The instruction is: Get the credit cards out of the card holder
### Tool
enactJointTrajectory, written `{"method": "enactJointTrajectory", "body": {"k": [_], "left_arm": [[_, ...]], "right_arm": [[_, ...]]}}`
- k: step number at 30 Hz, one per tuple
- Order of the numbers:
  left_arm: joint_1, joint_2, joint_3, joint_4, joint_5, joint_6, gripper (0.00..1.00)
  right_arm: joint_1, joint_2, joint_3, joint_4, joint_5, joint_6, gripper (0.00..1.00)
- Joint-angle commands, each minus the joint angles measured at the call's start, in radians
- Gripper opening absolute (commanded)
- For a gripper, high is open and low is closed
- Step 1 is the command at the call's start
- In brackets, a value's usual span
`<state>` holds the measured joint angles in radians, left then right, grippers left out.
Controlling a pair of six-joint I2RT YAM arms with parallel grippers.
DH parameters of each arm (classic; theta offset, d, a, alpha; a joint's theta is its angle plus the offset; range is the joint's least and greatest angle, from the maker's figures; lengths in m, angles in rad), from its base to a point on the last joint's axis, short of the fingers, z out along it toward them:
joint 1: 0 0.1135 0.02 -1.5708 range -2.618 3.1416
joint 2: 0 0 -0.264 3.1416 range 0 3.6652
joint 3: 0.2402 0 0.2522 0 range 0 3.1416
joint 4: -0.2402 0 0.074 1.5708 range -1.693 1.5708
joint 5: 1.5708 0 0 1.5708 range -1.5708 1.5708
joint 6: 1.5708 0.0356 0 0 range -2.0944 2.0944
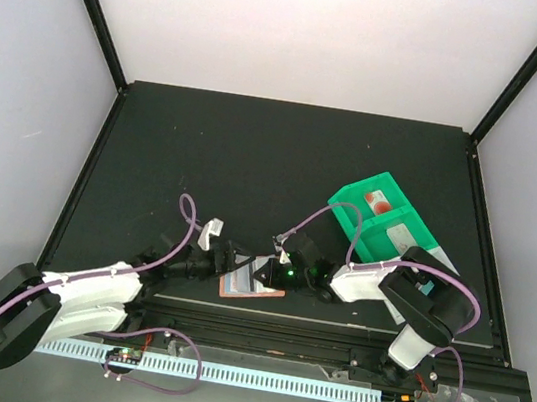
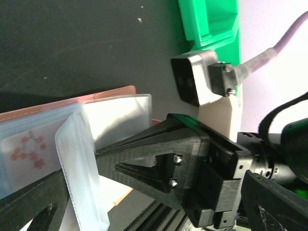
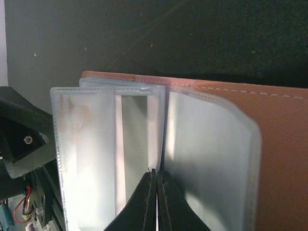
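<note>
Near the front edge of the desk (image 1: 255, 159), between the two arms, we find the card holder (image 1: 246, 284) lying open, its salmon cover flat and its clear pockets (image 3: 207, 159) fanned up. Our right tool (image 3: 155, 174) is pinched tight on the lower edge of one upright pocket leaf, jaws together with only that thin plastic between them. Our left tool (image 1: 229, 261) sits at the holder's left side. Both of its fingers (image 2: 29, 207) show in its own view, spread wide open.

We judge the task part done at best. A printed card (image 2: 26, 144), pale with a small branching mark, sits inside a pocket, so at least one is yet to be drawn out. The pocket beside the right tool shows a grey band (image 3: 133, 144) that may be a second card, though we cannot be sure. Well apart from the holder, on the right, the green bin (image 1: 346, 211) holds a red-and-white piece (image 1: 381, 204) and a grey piece (image 1: 401, 235). They look card-like, but we cannot tell whether they came from the holder. What is left, as we read it, is to part the leaves, grasp a card itself rather than its sleeve, and slide it free.
</note>
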<state>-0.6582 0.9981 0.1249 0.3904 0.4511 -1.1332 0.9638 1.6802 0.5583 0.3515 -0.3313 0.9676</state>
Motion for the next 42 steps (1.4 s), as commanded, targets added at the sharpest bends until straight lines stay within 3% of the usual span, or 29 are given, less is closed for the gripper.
{"method": "enactJointTrajectory", "body": {"k": [1, 15, 23, 42], "left_arm": [[-0.012, -0.004, 0.042, 0.05, 0.016, 0.0, 0.99], [-0.027, 0.033, 0.054, 0.102, 0.035, -0.015, 0.99], [-0.043, 0.049, 0.059, 0.109, 0.026, -0.015, 0.99], [-0.091, 0.106, 0.117, 0.124, 0.015, -0.01, 0.99]], "right_arm": [[0.005, -0.009, -0.023, -0.052, 0.005, -0.011, 0.03], [0.004, -0.198, 0.004, -0.277, 0.128, -0.124, 0.21], [-0.007, -0.305, -0.008, -0.441, 0.263, -0.204, 0.23], [0.022, -0.229, -0.098, -0.281, 0.152, -0.105, 0.13]]}}
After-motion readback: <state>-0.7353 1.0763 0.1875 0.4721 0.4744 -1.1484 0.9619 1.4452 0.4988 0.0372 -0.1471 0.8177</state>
